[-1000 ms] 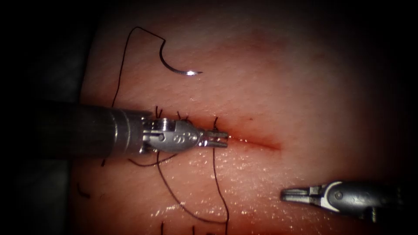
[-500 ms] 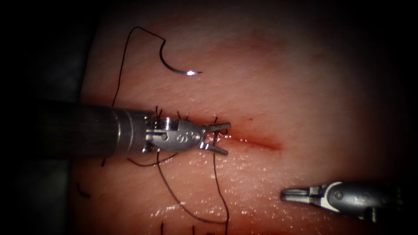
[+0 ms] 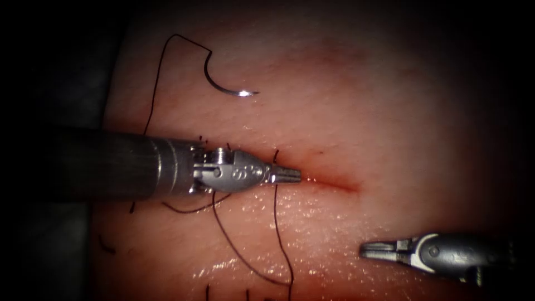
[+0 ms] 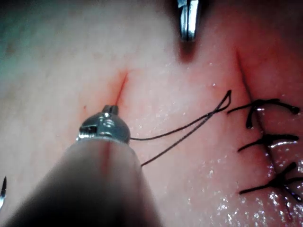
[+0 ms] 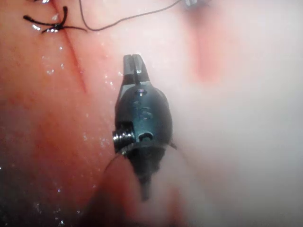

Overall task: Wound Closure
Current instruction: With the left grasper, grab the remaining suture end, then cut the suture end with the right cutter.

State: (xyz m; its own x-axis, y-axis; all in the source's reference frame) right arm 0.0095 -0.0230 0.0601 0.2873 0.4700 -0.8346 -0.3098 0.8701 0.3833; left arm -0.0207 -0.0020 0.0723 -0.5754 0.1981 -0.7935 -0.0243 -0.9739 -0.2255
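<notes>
Lying level across the stitched cut [image 3: 334, 183], the left gripper [image 3: 287, 176] is pinching one thread [image 3: 281, 245]. One needle [image 3: 223, 83] is resting free on the tissue [image 3: 390, 111]; the right gripper [image 3: 374, 249] is hovering closed, empty.

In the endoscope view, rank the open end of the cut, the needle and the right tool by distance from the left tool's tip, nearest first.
1. Open end of the cut, just right of the left tool.
2. Needle, lying free on the tissue, up and left.
3. Right tool, lower right, holding nothing.
</notes>
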